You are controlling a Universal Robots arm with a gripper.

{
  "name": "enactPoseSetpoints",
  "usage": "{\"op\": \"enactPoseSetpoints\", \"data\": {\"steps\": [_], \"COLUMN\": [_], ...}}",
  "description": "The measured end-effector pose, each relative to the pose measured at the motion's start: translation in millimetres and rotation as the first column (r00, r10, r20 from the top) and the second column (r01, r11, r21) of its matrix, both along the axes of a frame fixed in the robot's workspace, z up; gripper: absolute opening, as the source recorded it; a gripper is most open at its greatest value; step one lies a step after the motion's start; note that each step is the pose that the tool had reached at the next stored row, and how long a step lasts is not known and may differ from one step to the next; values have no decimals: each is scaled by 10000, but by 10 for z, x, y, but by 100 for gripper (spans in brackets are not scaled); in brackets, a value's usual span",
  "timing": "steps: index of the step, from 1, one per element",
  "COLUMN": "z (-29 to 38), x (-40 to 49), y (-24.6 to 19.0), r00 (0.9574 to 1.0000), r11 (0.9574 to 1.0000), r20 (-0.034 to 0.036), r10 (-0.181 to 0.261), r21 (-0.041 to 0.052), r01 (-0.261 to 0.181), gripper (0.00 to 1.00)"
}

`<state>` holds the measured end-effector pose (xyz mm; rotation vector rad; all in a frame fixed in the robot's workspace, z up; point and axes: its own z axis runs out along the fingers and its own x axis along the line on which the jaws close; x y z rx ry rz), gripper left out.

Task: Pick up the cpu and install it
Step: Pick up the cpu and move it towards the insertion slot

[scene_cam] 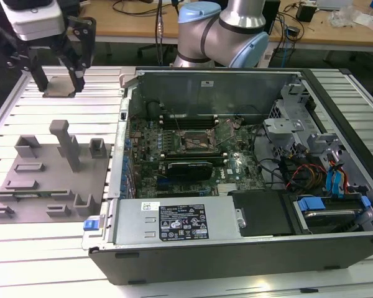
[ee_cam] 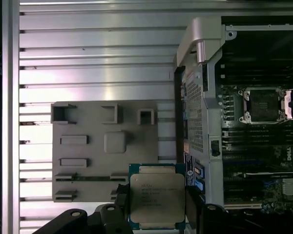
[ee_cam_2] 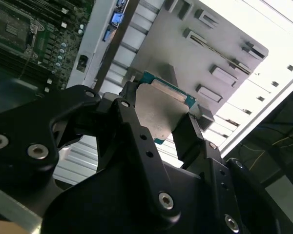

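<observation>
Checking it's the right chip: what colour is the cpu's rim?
The cpu rim is teal-green; clearest in the first wrist view.

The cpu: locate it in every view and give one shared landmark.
Exterior view: cpu held in the jaws at the exterior view's upper left.
Second wrist view: cpu between the jaws, before the grey block plate.
First wrist view: cpu between the jaws, lid facing the camera.
Shared landmark: the grey block plate.

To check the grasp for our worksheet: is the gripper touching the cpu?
Touching. In the second wrist view the gripper clamps the cpu, with its fingers pressed against opposite edges.
</observation>
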<state>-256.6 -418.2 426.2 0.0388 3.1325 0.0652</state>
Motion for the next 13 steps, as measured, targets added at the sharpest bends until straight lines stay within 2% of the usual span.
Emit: {"op": "enactPoseSetpoints", "data": {"steps": [8,13], "z": [0,1], "x": [234,413], "y": [-13,-23], "r00": [10000,10000], "r11": [10000,10000], "r20": [-6,-13], "r10": [0,0], "r21": [-1,-1], "r01": [0,0], "gripper": [54,54]}}
